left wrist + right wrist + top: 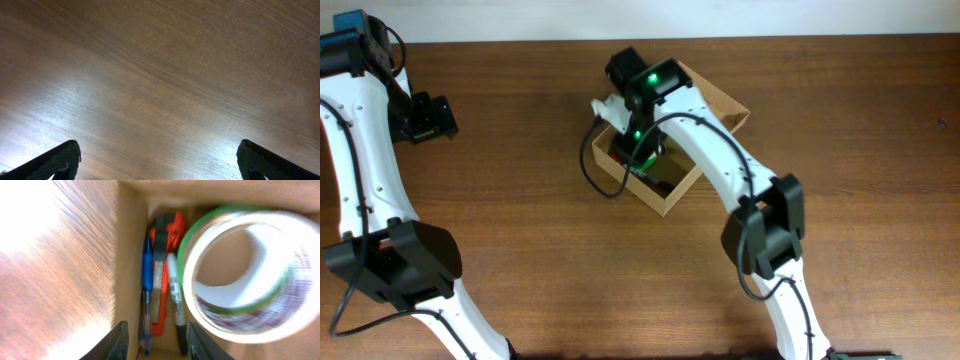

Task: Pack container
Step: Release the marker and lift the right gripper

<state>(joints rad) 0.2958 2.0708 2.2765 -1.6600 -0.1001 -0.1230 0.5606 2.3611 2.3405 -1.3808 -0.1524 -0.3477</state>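
**Box at upper centre of the overhead frame, right gripper above its mouth**
The flap lies back, likely so things can drop in. In the wrist view a tape roll fills the right side, with a pen and marker along the left wall. The right arm reaches forward, wrist pointing down, jaws parted and holding nothing. The left gripper, upper left, hangs spread wide over the table.

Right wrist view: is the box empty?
No, a tape roll, a blue pen and a marker are inside the box.
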